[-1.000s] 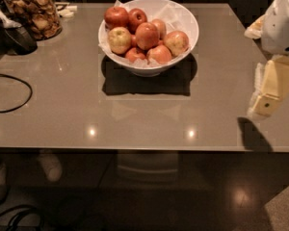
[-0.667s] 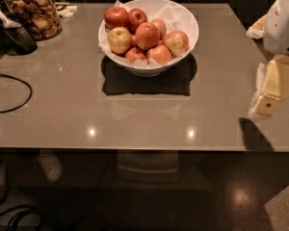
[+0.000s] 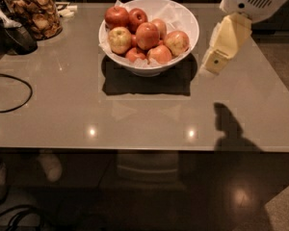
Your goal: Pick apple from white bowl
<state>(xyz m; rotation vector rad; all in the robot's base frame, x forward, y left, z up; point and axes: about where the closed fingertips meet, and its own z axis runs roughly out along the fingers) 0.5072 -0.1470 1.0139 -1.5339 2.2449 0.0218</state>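
The gripper (image 3: pixel 213 61) hangs over the bench (image 3: pixel 135 114), just right of the white bowl (image 3: pixel 154 69); open or closed, I cannot tell. The apple (image 3: pixel 147 35) sits atop the pile.

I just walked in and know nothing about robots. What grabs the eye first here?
A white bowl piled with apples, the biggest red-orange apple in the middle of the heap, sits toward the far side of the grey table. Just right of it hovers the robot's cream gripper.
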